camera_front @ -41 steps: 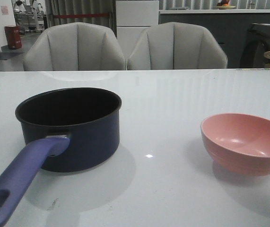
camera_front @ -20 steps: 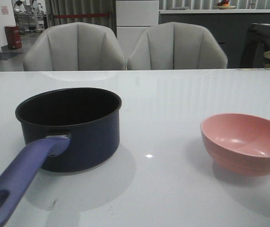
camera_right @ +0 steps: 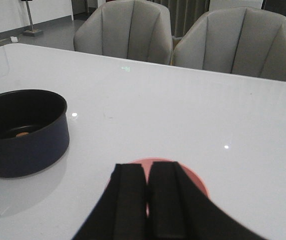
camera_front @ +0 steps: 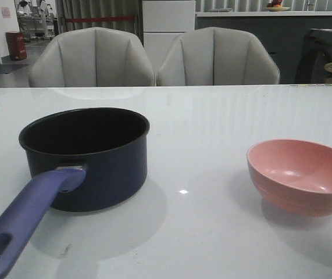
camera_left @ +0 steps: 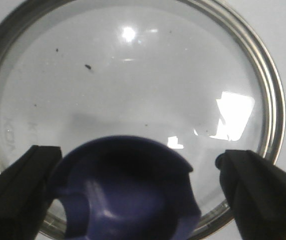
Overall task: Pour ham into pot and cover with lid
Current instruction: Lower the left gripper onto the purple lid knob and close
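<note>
Right wrist view only: ham in pot. Left gripper wide, straddling lid knob, untouched. Right gripper closed, empty.

Left gripper is spread wide, one finger on each side of the lid's blue knob, not touching it. Right gripper has its fingers pressed together, holding nothing, hovering on the near side of the pink bowl.
</note>
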